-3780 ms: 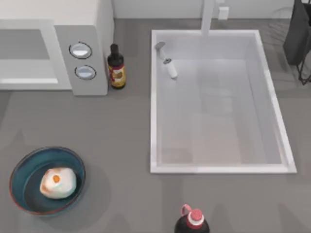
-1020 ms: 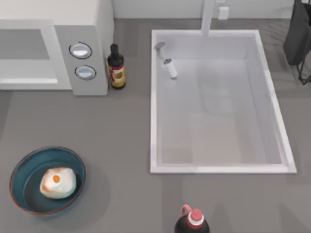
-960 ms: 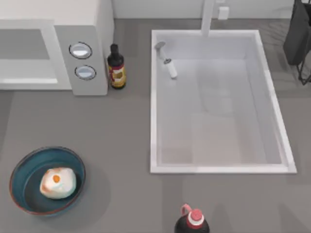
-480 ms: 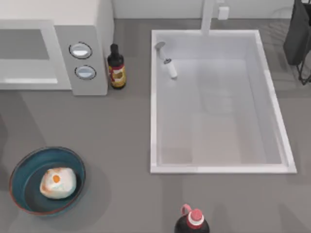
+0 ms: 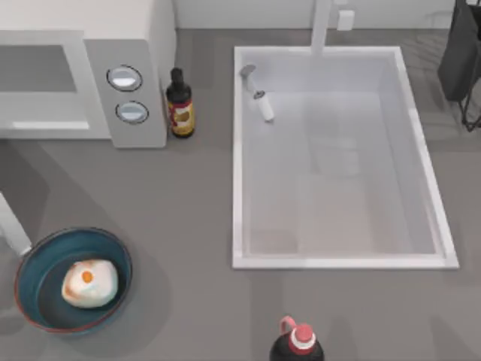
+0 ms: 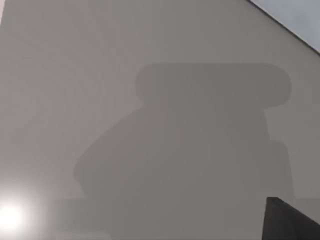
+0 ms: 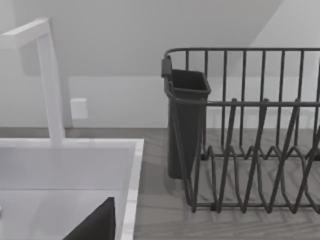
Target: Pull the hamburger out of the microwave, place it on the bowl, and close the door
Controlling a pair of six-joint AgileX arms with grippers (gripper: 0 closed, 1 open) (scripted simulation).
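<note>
The hamburger (image 5: 89, 283) lies inside the teal bowl (image 5: 36, 265) at the table's front left. The microwave (image 5: 98, 75) stands at the back left, and its grey cavity (image 5: 37, 68) shows at the front. A slanted white bar (image 5: 13, 226) pokes in from the left edge just above the bowl; I cannot tell whether it is the door or my left arm. The left wrist view looks at bare grey tabletop under a broad shadow, with a dark part of my left gripper (image 6: 290, 222) in one corner. A dark part of my right gripper (image 7: 95, 222) shows in front of the sink in the right wrist view.
A dark sauce bottle (image 5: 179, 104) stands beside the microwave. A white sink (image 5: 338, 262) with a faucet (image 5: 322, 22) takes up the right half of the table. A red-capped dark bottle (image 5: 298, 344) is at the front edge, and a black dish rack (image 5: 462, 60) at the back right.
The white bar has come into view at the left edge, and a shadow has spread over the table's left side. Bowl and hamburger have not moved.
</note>
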